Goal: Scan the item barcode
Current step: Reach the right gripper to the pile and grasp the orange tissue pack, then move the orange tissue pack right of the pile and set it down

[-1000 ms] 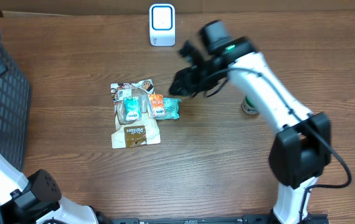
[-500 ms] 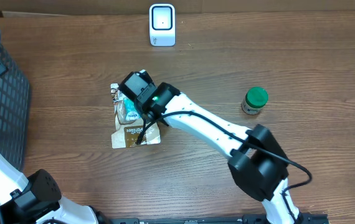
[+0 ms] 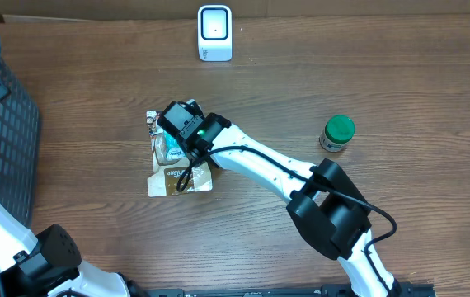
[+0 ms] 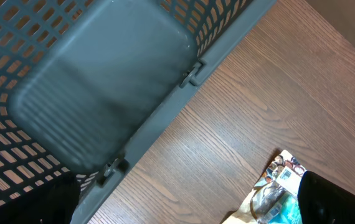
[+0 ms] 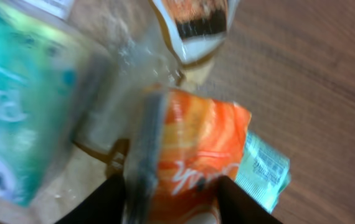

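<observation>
A pile of snack packets [image 3: 176, 169] lies on the wooden table left of centre. My right gripper [image 3: 184, 130] is down on top of that pile. In the right wrist view its two dark fingers [image 5: 99, 202] press against either side of an orange packet [image 5: 196, 140], which fills the gap between them; the picture is blurred. A teal packet [image 5: 15, 106] lies to its left and a pale green one [image 5: 261, 171] to its right. The white scanner [image 3: 214, 33] stands at the back edge. My left gripper [image 4: 184, 211] hangs open above the table beside the basket, holding nothing.
A dark grey mesh basket [image 3: 4, 140] stands at the left edge, seen close in the left wrist view as the basket [image 4: 103, 93]. A small jar with a green lid [image 3: 336, 134] stands to the right. The pile's corner [image 4: 277, 193] shows in the left wrist view.
My right arm swung left from near the scanner down onto the snack pile, and its jaws narrowed around the orange packet. The left arm stayed still.
</observation>
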